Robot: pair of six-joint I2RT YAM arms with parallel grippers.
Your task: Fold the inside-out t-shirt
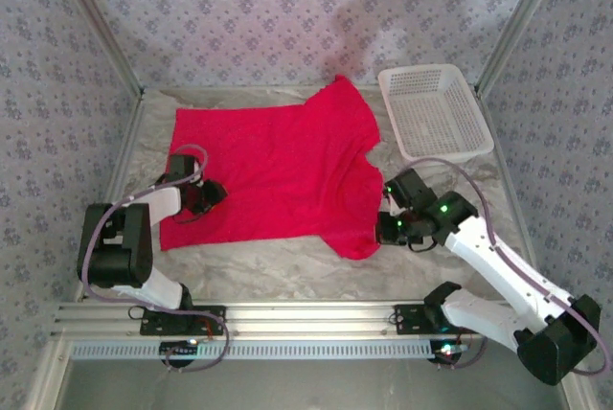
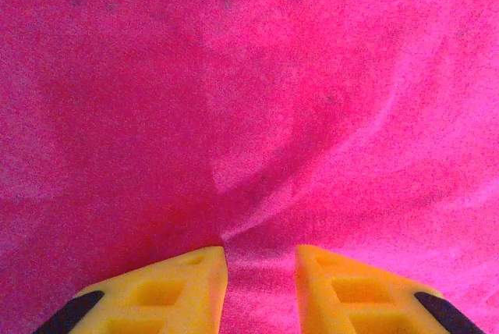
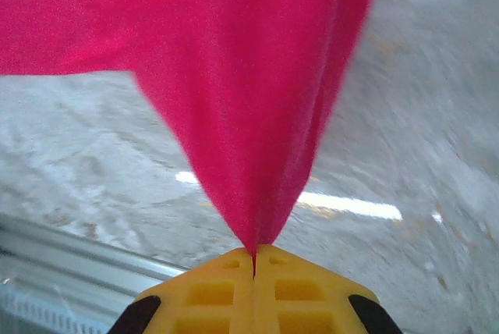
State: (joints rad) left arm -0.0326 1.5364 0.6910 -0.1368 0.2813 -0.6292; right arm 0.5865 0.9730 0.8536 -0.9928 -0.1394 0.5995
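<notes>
T-shirt (image 1: 278, 166) lies outside the basket (image 1: 436, 113), right pincer (image 3: 255, 260) clamped on it, left pincer (image 2: 261, 268) apart.

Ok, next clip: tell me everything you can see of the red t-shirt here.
The red t-shirt is plain, print-free soft cloth, spread mostly flat on the pale table, lying sideways with its short sleeves toward the right. One sleeve reaches toward the white basket but stays apart from it. The right gripper has its jaws shut on the near sleeve's tip, pulling that cloth into a taut cone. The left gripper presses on the left part, jaws apart with a wrinkle between them.
</notes>
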